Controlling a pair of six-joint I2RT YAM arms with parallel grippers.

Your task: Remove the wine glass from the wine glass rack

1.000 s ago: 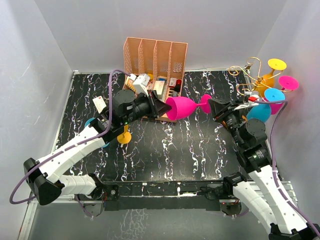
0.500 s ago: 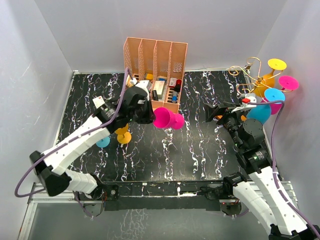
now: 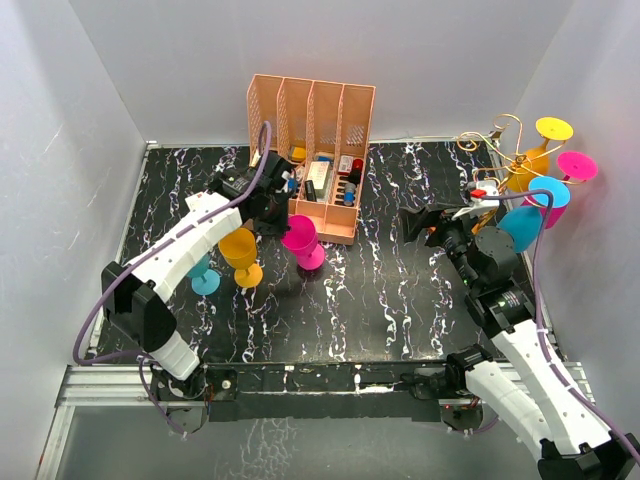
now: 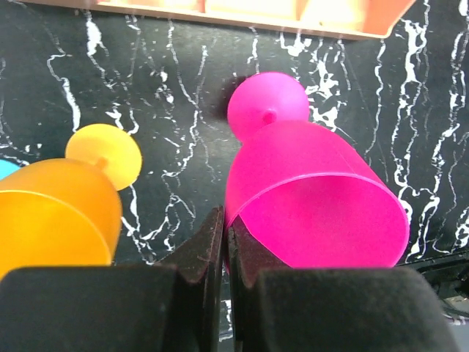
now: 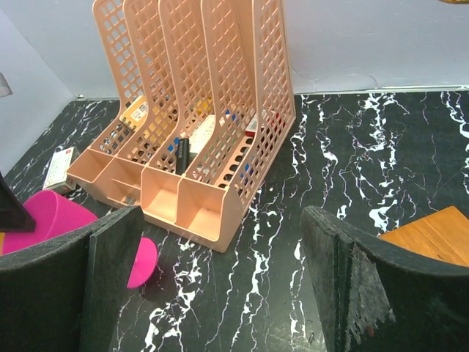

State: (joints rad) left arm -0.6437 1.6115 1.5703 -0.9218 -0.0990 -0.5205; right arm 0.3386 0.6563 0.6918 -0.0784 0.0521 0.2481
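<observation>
The gold wire wine glass rack stands at the back right with several coloured glasses hanging from it; its wooden base shows in the right wrist view. My left gripper is shut on the rim of a pink wine glass, held upright in front of the organizer. In the left wrist view the left gripper pinches the pink wine glass at its wall. Whether its foot touches the table I cannot tell. My right gripper is open and empty, left of the rack, and the right gripper faces the back wall.
A peach-pink slotted organizer with small items stands at the back centre. An orange glass and a blue glass stand on the black marbled table left of the pink one. White walls close in on three sides.
The right gripper has let go of the pink glass and drawn back a little. The left arm has swung the glass left and down, turning it upright beside the orange glass.
</observation>
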